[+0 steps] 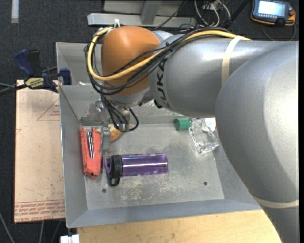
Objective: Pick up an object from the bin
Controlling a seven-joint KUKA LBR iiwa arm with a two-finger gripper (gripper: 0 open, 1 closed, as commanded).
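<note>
Scuffed grey metal bin (166,190); claw (103,137) beside flat orange case (90,153).

bin (156,190): grey metal, matt, scuffed | purple bottle (142,164): translucent plastic, glossy | clear wrapper (204,137): crinkled shiny plastic | my wrist cover (126,57): smooth glossy orange | my arm shell (247,95): smooth satin silver-grey

Dark block letters (159,88) on silver arm link (199,80), just right of orange cover (126,52), running across link. "UK" legible, part of KUKA brand name. Rest crossed by cables (167,47). Pendant (271,10) screen, far right: too small to read.
</note>
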